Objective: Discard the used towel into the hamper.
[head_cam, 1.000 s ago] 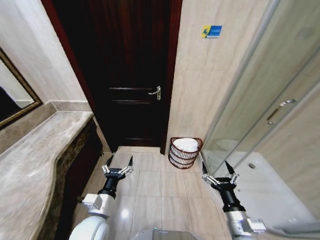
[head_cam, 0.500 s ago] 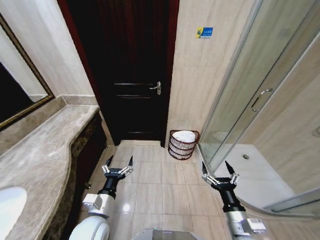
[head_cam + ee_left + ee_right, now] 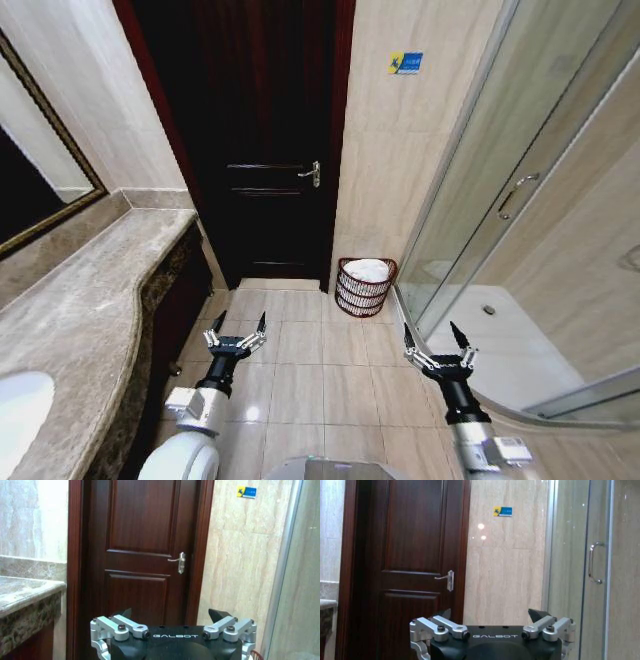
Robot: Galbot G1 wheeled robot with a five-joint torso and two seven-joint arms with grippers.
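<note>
The hamper (image 3: pixel 366 286) stands on the tiled floor (image 3: pixel 320 370) in the corner between the dark door (image 3: pixel 262 150) and the glass shower screen (image 3: pixel 500 190), close against the beige wall (image 3: pixel 390 170). A white towel (image 3: pixel 368 268) lies inside it, at rim height. The rim flares wider than the base, and its slatted sides are open.

Between the hamper and me runs an open strip of floor. It is bounded on my left by the marble counter (image 3: pixel 90 300), whose curved edge bulges into the passage, and on my right by the raised curb of the shower tray (image 3: pixel 480 340).

My left gripper (image 3: pixel 237 332) points forward, well above the tiles near the counter's front, fingers spread, holding nothing. My right gripper (image 3: pixel 436 341) is held level with it near the shower curb, likewise spread and empty. Both are well apart from the hamper.

In the left wrist view the gripper body (image 3: pixel 172 639) reads "GALBOT". A small blue and yellow sign (image 3: pixel 405 63) is fixed high on the wall; its text is too small to read. The door handle (image 3: pixel 311 173) sits at the door's right edge.
</note>
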